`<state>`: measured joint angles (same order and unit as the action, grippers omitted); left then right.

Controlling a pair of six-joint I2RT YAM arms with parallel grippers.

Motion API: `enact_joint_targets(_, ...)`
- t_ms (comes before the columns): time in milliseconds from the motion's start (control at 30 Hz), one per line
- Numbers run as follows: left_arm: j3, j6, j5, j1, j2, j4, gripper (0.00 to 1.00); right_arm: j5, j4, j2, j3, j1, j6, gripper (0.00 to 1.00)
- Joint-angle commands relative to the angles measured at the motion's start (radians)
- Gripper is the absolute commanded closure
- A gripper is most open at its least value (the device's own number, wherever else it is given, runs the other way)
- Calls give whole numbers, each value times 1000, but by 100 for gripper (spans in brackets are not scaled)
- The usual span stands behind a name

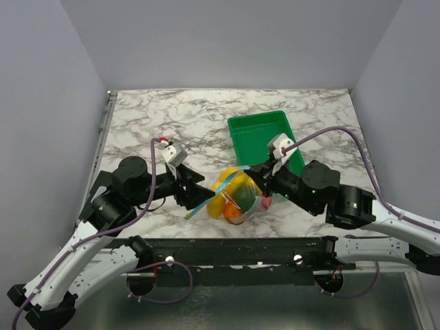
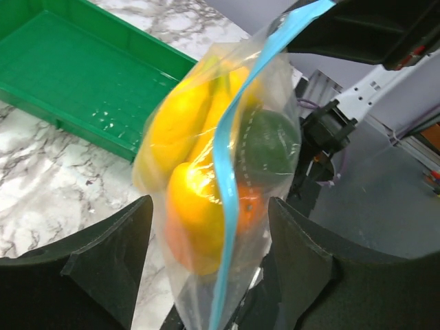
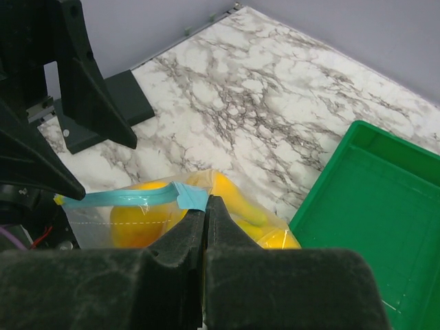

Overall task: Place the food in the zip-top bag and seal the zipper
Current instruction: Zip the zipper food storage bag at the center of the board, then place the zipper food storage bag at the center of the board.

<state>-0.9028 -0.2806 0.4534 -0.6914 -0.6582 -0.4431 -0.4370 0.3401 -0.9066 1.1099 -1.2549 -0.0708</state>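
The right gripper (image 3: 206, 206) is pinching the zipper (image 3: 130, 198) — its two dark fingers (image 3: 175, 244) are pressing tight together on the right end of that light blue strip. The zip-top bag (image 3: 86, 227) is hanging from the strip, and the food (image 3: 141, 223) is showing through the clear plastic: an orange-yellow round piece on the left, yellow pieces on the right. The left gripper (image 3: 108, 170) is facing it at the strip's other end, black fingers spread apart. A green tray (image 3: 385, 206) is sitting on the marble table (image 3: 240, 103) — behind the bag.
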Motion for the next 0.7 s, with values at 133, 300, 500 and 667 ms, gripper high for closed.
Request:
enact_joint_targets(133,27,0,161,-3,-30,62,28,66,-40,-37,63,0,-38,99)
enact_joint_targets(300,62,11,161,-3,-67,90,28,101,-32,-66,88,0,-54,99)
enact_joint_targets(500,74,16,162,-3,-75,124,28,119,-29,-87,106,0,-64,99)
enact_joint_targets(667,80,16,199,-3,-88,140,38,127,-39,-110,111,0,-65,99)
